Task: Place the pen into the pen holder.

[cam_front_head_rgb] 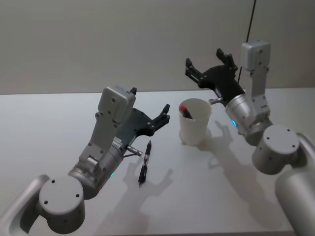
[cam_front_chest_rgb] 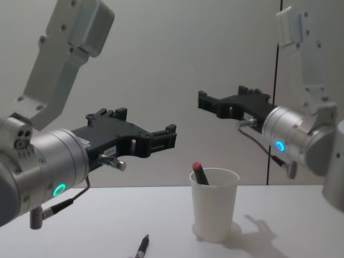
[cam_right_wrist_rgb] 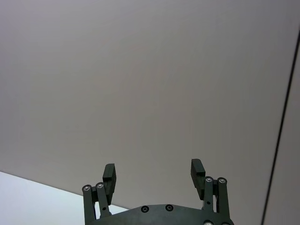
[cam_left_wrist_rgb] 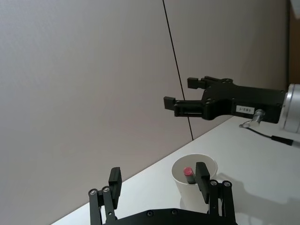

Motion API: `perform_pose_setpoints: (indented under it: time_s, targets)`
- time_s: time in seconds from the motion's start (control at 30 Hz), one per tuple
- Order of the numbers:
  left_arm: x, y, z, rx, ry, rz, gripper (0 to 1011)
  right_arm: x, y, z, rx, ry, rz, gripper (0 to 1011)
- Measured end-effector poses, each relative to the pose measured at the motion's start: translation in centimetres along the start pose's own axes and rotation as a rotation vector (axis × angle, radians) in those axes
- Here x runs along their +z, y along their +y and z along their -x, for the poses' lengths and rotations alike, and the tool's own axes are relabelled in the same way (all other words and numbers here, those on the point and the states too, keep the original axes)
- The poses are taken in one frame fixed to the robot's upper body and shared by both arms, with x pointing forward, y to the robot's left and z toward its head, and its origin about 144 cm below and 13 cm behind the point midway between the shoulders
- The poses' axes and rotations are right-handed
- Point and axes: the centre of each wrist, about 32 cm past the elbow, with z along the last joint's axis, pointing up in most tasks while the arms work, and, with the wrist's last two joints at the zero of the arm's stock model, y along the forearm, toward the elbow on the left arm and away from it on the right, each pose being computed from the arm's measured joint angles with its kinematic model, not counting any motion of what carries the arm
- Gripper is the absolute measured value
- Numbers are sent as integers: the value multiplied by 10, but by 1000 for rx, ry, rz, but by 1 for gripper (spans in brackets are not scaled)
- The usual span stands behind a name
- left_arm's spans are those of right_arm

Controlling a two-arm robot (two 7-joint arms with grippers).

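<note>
The left gripper [cam_left_wrist_rgb: 158, 179] hovers above the surface [cam_front_head_rgb: 49, 123] with its jaws spread wide and nothing between them, pointing toward the pen holder [cam_front_head_rgb: 195, 130]. Just below it and a little toward the robot, a dark pen [cam_front_head_rgb: 144, 162] lies flat on the surface, untouched, its length running roughly away from the robot. It sits to the left of the pen holder and apart from it. The pen holder, a white paper cup, stands upright near the middle of the surface, and a red-capped pen [cam_front_head_rgb: 185, 111] leans inside it against the left wall. The right gripper [cam_right_wrist_rgb: 153, 169] is raised higher, beyond the cup and to its right, with its jaws also wide apart and empty, facing the plain wall.
</note>
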Motion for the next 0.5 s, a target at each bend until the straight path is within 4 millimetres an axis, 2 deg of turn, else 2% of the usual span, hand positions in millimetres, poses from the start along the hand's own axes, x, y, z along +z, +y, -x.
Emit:
perform_pose_setpoints:
  time_s: [0.2, 0.5]
  targets:
    - [0, 0, 0, 0, 0, 0, 1004, 14, -18, -5, -58, 0, 28, 1001]
    - [0, 0, 0, 0, 0, 0, 1004, 19, -46, -13, -136, 10, 54, 1001]
